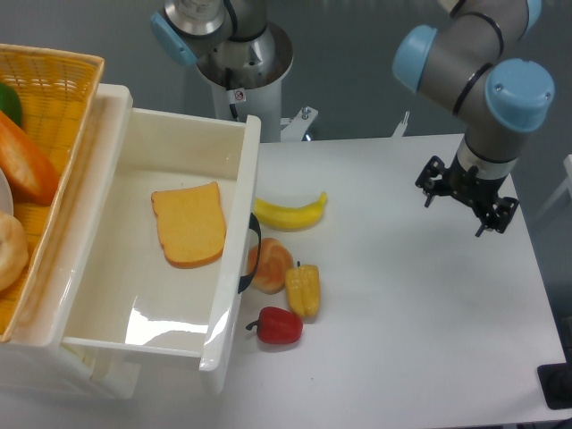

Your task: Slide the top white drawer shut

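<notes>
The drawer stands pulled out at the desk's left edge, holding 1 bread slice. Beside its front lie 1 banana and 2 peppers. The tool hovers well right, empty; opening unclear.

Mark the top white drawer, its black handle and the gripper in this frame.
top white drawer (234,241), fixed camera view, on its front panel's top edge.
black handle (251,259), fixed camera view, on the curved bar outside the front panel.
gripper (466,201), fixed camera view, midway between its fingertips above the table.
</notes>
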